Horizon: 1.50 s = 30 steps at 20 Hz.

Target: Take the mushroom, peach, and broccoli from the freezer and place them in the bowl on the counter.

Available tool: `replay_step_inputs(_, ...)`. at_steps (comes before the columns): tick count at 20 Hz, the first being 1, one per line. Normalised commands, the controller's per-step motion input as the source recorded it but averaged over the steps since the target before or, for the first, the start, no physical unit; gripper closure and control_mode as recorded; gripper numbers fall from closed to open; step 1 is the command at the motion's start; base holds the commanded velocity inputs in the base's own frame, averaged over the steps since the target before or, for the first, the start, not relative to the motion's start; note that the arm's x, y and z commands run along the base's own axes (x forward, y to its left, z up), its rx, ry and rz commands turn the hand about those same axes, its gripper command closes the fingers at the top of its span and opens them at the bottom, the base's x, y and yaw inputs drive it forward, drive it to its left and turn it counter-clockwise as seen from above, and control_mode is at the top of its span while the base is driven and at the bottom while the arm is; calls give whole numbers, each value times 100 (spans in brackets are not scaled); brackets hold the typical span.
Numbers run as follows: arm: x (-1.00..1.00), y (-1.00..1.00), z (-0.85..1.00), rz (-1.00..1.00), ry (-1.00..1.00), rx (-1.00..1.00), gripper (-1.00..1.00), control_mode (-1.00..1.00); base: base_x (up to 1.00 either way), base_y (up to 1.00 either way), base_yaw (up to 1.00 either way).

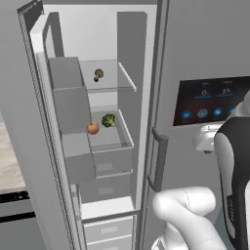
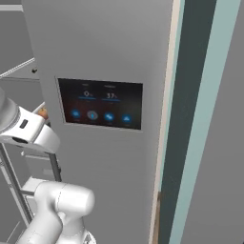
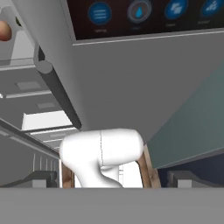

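three foods in freezer (image 1: 97, 39) (door open), broccoli (image 1: 109, 120) stalk downward

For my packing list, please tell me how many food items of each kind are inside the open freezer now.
Mushroom: 1, upper shelf
Peach: 1, lower shelf
Broccoli: 1, lower shelf, beside the peach
Total: 3 items in the freezer

The peach (image 3: 3, 30) is cut off by the left edge in the hand view. In the right base view only a bit of it (image 2: 43, 113) peeks out at mid left, behind the white arm. In the left base view the mushroom (image 1: 98, 74) on the upper shelf is too small to make out well.
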Motion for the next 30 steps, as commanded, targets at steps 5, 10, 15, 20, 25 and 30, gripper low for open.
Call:
replay_step_inputs(5, 0, 0, 0, 0, 0, 0, -100, 100, 39, 42, 0)
replay_step_inputs(10, 0, 0, 0, 0, 0, 0, -100, 100, 45, 54, 0)
replay_step_inputs(15, 0, 0, 0, 0, 0, 0, -100, 100, 58, 68, 3)
replay_step_inputs(20, 0, 0, 0, 0, 0, 0, -100, 100, 42, 73, 8)
replay_step_inputs(25, 0, 0, 0, 0, 0, 0, -100, 100, -3, 64, 7)
replay_step_inputs(30, 0, 0, 0, 0, 0, 0, -100, 100, -2, 28, 2)
